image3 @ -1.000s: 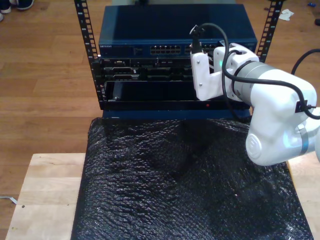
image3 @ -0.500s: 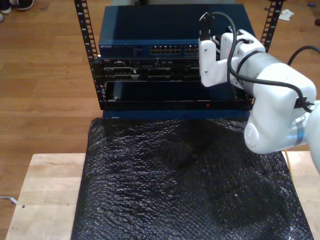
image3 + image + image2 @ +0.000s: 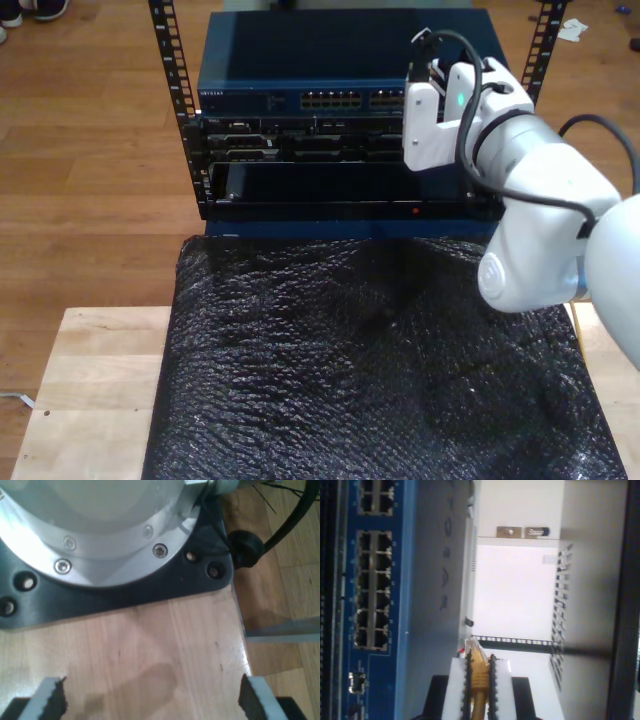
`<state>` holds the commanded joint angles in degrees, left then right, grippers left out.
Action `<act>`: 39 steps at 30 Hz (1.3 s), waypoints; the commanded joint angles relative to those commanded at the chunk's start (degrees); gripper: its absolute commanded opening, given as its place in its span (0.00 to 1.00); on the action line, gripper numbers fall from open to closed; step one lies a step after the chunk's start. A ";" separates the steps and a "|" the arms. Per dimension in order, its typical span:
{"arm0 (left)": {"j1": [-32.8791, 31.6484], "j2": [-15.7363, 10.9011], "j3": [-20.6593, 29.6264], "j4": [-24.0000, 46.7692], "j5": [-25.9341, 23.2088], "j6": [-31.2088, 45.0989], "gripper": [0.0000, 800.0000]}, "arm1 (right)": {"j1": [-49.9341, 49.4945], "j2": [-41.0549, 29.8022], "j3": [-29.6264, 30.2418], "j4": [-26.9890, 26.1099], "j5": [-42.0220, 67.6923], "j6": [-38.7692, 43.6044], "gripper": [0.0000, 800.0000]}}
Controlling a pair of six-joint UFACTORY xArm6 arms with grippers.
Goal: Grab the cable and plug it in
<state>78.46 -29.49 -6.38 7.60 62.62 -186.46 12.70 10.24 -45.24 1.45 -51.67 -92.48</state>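
Our second gripper (image 3: 479,680) is clamped on the yellow cable (image 3: 479,672), its plug tip just short of the blue network switch (image 3: 375,595) in the rack (image 3: 185,150); our first gripper (image 3: 150,700) stands apart over a wooden table (image 3: 150,645)

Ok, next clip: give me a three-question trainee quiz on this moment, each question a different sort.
1. True or false: my second gripper is shut on the cable.
2. Multiple choice: what do my first gripper's fingers hang over? A) black bubble wrap B) a bare wooden surface C) the blue network switch
3. Fill in: in the exterior view, the arm reaching toward the rack is on the picture's ____ side.

Key: 1 true; 2 B; 3 right.
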 joint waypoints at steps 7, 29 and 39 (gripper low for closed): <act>0.00 -0.09 0.00 0.00 0.00 0.00 1.00 | 0.00 0.97 0.88 0.00 -0.97 2.81 0.00; 0.00 -0.09 0.00 0.00 0.00 0.00 1.00 | 0.26 12.13 -0.79 3.16 -19.25 4.40 0.00; 0.00 -0.09 0.00 0.00 0.00 0.00 1.00 | 3.78 14.42 -2.73 12.66 -19.43 -1.14 0.00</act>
<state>78.46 -29.58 -6.38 7.60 62.62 -186.46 16.48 24.66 -47.97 14.11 -71.10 -93.63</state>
